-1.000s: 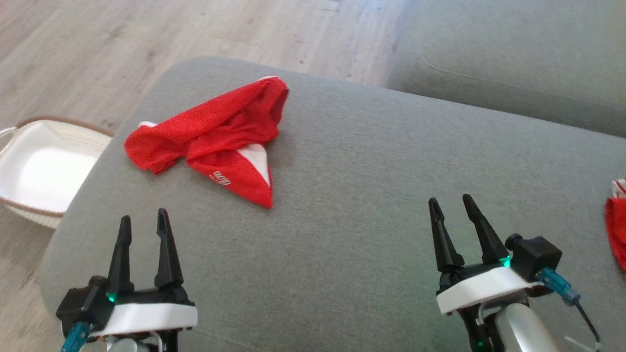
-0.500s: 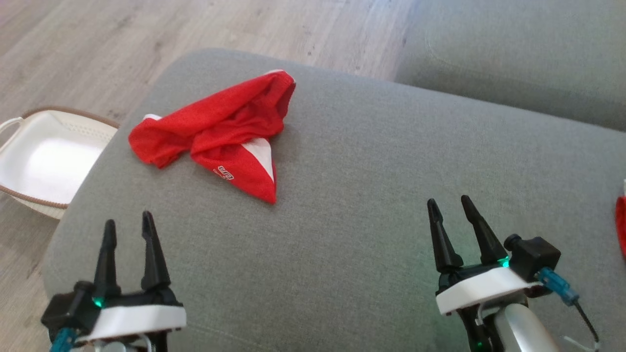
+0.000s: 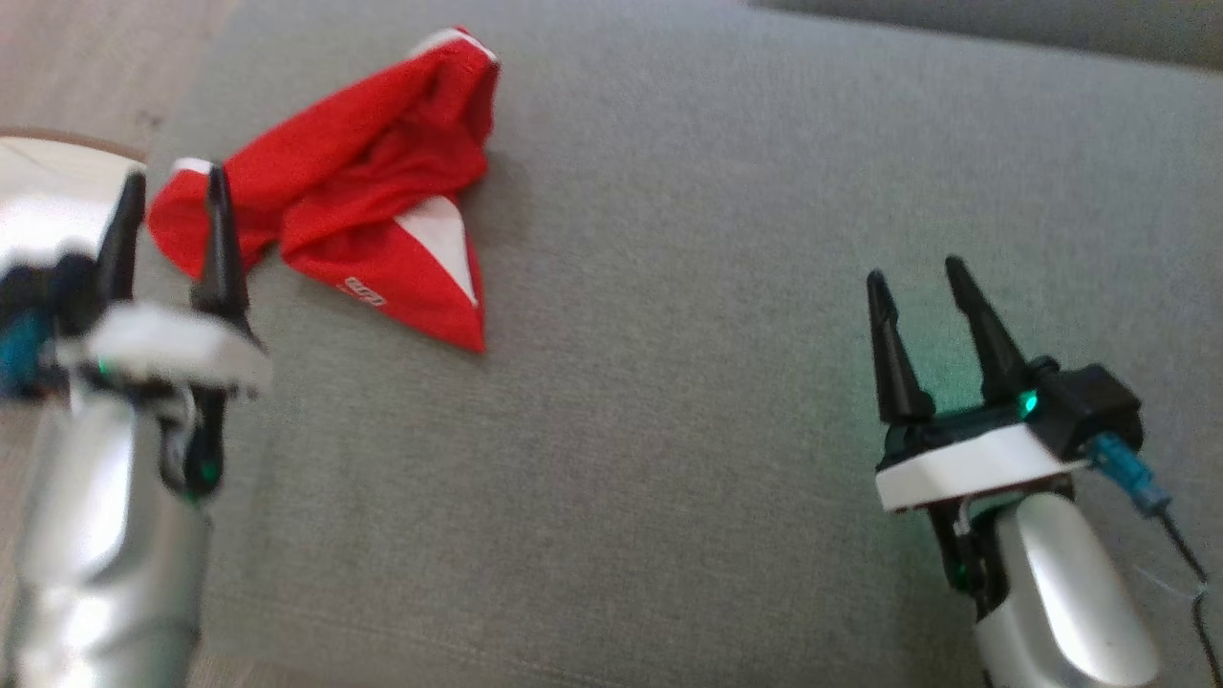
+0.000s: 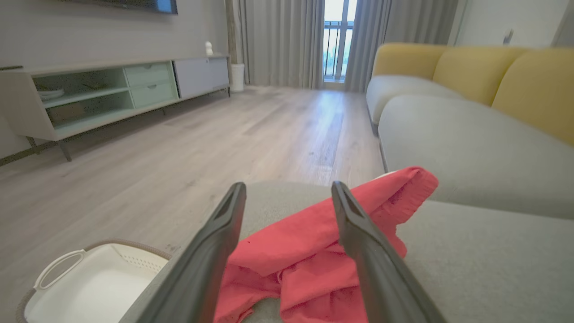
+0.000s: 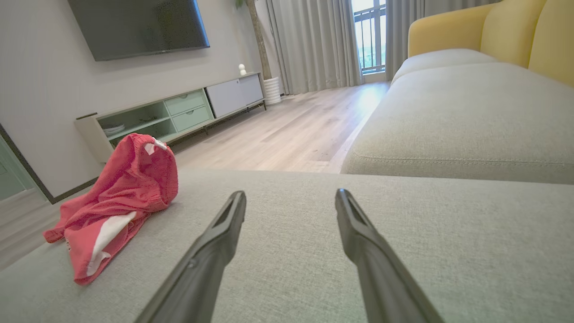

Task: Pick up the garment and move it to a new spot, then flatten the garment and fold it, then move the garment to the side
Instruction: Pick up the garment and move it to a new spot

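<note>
A crumpled red garment (image 3: 354,196) with white panels lies near the far left corner of the grey cushion (image 3: 688,382). My left gripper (image 3: 172,186) stands open just short of the garment's left end, its fingertips reaching that edge. In the left wrist view the red cloth (image 4: 309,246) lies between and beyond the spread fingers, untouched as far as I can tell. My right gripper (image 3: 917,272) is open over bare cushion at the right, far from the garment (image 5: 119,202), which lies to its left.
A white basket (image 4: 89,287) with a brown rim sits on the wooden floor (image 4: 179,148) off the cushion's left edge. A second grey sofa seat (image 5: 462,121) with yellow backrests lies beyond. A low media cabinet (image 5: 179,112) stands along the far wall.
The head camera has tilted down and shifted. My left gripper has advanced up to the garment's left end. The right gripper has moved slightly forward, and both stay open.
</note>
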You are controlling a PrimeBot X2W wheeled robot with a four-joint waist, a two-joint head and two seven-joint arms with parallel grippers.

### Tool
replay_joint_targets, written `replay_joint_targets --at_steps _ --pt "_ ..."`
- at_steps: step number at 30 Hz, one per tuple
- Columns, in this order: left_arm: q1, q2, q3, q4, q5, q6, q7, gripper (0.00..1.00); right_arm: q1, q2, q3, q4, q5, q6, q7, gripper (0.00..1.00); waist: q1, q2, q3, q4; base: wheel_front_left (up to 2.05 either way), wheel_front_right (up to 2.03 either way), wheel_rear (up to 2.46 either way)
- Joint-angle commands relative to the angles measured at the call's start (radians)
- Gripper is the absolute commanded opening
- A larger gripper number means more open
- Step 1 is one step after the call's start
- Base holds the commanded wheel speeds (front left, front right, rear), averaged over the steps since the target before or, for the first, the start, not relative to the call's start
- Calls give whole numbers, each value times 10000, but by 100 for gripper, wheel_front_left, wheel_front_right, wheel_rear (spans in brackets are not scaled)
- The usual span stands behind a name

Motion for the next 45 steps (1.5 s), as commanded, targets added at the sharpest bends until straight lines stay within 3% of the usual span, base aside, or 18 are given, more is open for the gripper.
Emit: replay_joint_targets --at_steps 1,5,11,21,22,23,24,37,45 --pt "-623 547 -119 48 -283 -50 427 100 -303 -12 171 -444 -106 -7 75 100 -3 0 700 -373 0 0 0" --pt "-2009 1775 -1781 1121 -1450 -55 1742 100 -549 -12 138 -852 -344 -7 307 100 -3 0 1324 -669 0 0 0" --pt "-3733 3126 -3565 2506 -2629 -57 2124 100 -734 -12 70 -1323 -534 -7 499 100 -3 0 2062 -1128 0 0 0" --pt "-4938 3539 -5184 3981 -3737 -58 2743 100 -809 -12 4 -1604 -632 -7 562 100 -3 0 2516 -1435 0 0 0" --pt "-5028 3527 -5277 4155 -3849 -58 2816 86 -814 -12 -4 -1606 -631 -7 560 100 -3 0 2521 -1445 0 0 0" --pt "-5115 3517 -5356 4305 -3927 -58 2808 19 -816 -12 -8 -1601 -631 -7 557 100 -3 0 2515 -1449 0 0 0" --pt "-5196 3513 -5387 4469 -3980 -58 2696 0 -817 -12 -8 -1585 -629 -7 551 100 -3 0 2496 -1459 0 0 0" --pt "-6332 3232 -5109 5486 -3974 -43 -1277 0 -816 -12 221 -818 -96 -7 108 100 -3 0 1231 -1837 0 0 0" --pt "-6488 2573 -4793 4267 -4140 -53 -1882 0 -567 -12 275 -324 426 -7 -151 100 -3 0 244 -2243 0 0 0"
